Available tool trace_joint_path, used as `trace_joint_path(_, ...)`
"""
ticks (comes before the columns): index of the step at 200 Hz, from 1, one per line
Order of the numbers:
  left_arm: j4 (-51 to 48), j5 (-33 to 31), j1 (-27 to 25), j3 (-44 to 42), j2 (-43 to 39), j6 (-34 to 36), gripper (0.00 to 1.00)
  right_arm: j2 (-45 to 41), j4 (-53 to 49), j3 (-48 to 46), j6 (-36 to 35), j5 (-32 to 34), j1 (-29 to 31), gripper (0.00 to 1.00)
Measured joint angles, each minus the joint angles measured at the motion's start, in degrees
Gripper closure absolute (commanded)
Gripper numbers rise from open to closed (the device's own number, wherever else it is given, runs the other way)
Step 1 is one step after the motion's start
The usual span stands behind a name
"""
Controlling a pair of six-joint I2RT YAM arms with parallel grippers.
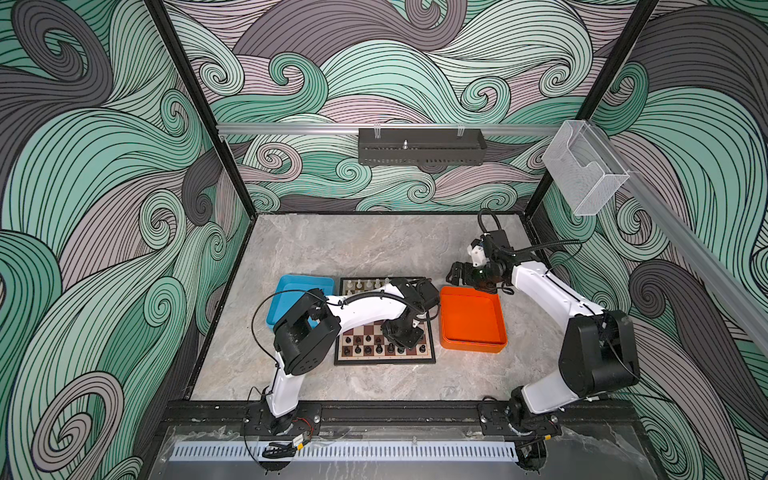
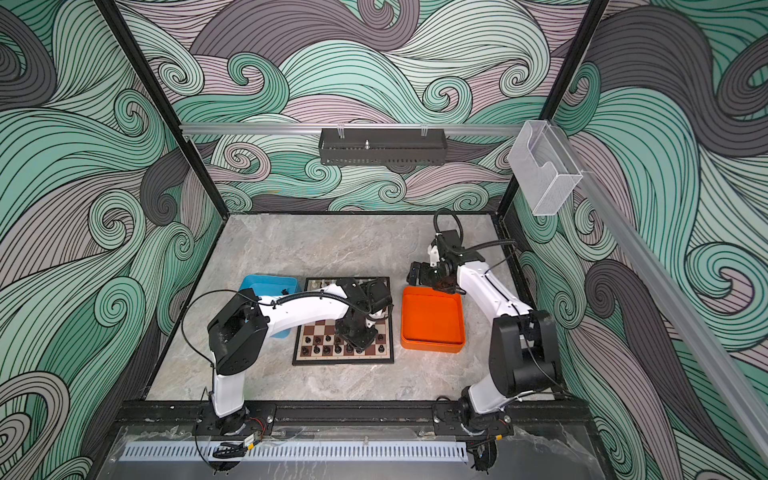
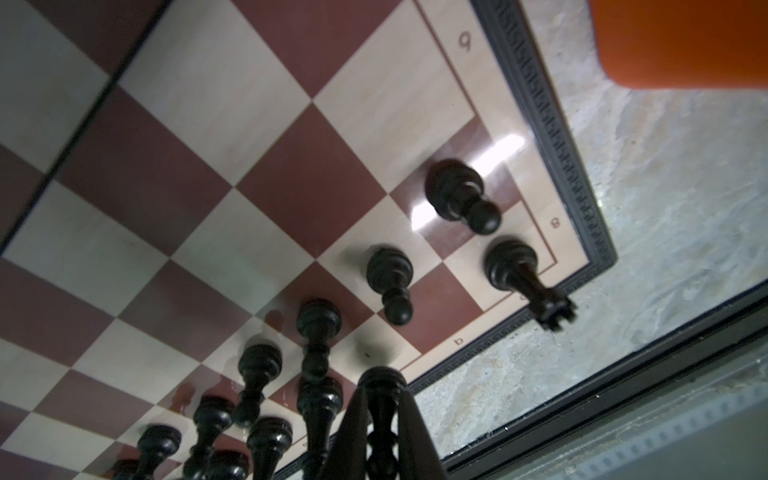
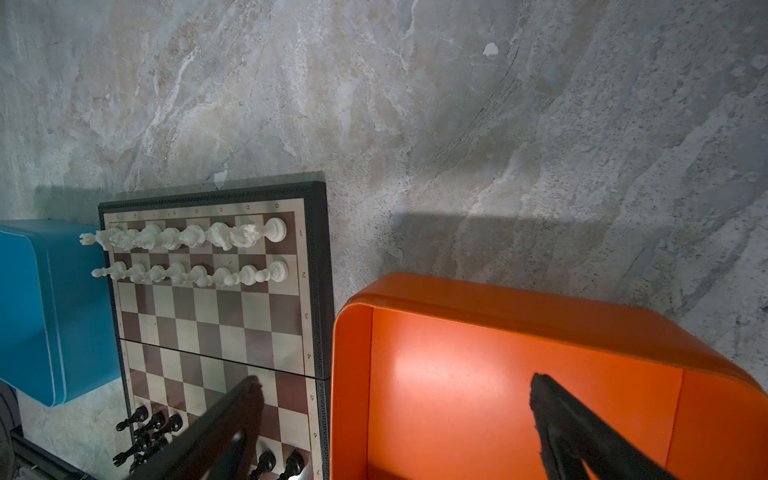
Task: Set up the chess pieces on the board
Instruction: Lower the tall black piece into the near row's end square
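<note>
The board (image 1: 383, 358) lies flat on the marbled table (image 1: 332, 249), just below the centre in both top views. A blue tray (image 1: 291, 283) sits just beside its left edge and an orange tray (image 1: 473, 345) just beside its right. White pieces (image 4: 224, 237) stand in two rows along the board's upper edge, and black pieces (image 1: 368, 350) fill most of the two rows at its lower edge. The left gripper (image 1: 402, 336) points down over the board's lower right part. In the left wrist view its fingers (image 3: 353, 432) are pinched together on the stem of a black piece (image 3: 381, 379) near the board's corner; I can't tell whether its base touches the square. The right gripper (image 1: 454, 274) hangs near the upper left corner of the orange tray, holding nothing, its jaws spread wide in the right wrist view (image 4: 397, 415).
</note>
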Motion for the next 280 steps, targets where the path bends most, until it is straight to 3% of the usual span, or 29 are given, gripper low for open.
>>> trace_joint_path(280, 1.6, -0.6, 0.0, -0.7, 0.1, 0.0, 0.8, 0.0, 0.0, -0.2, 0.0, 0.0, 0.0, 0.0)
